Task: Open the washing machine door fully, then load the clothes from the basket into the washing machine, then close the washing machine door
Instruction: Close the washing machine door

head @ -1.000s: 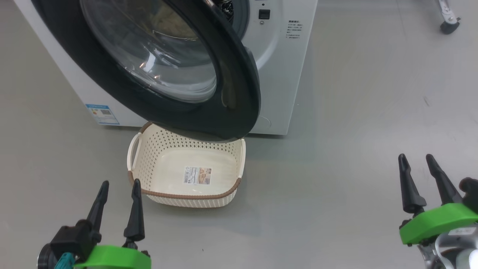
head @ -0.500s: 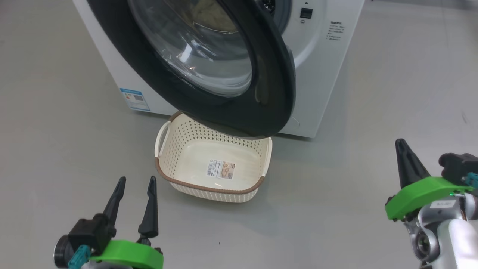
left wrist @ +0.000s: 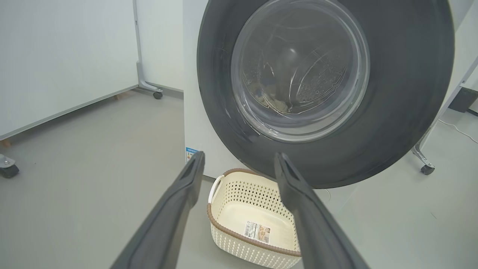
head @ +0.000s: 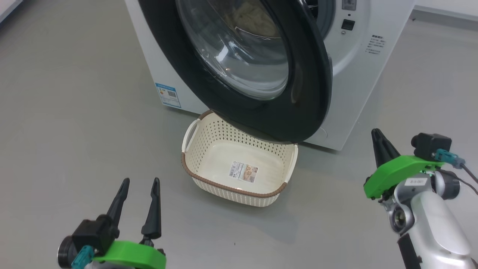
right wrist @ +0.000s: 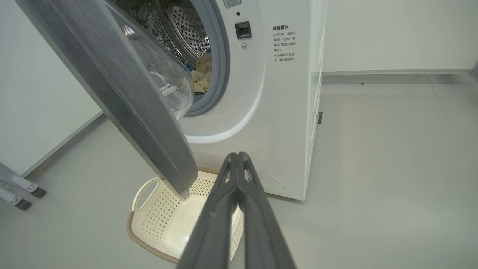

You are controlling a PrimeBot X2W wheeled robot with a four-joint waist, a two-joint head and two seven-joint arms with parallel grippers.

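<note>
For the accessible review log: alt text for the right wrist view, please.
The right hand, shut and holding nothing, points at the washing machine, whose door stands partly open above the empty basket. Cream clothes lie inside the machine.

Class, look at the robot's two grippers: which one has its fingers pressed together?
The right gripper: its two dark fingers meet as one spike, while the left gripper holds its fingers apart with a clear gap between them.
</note>
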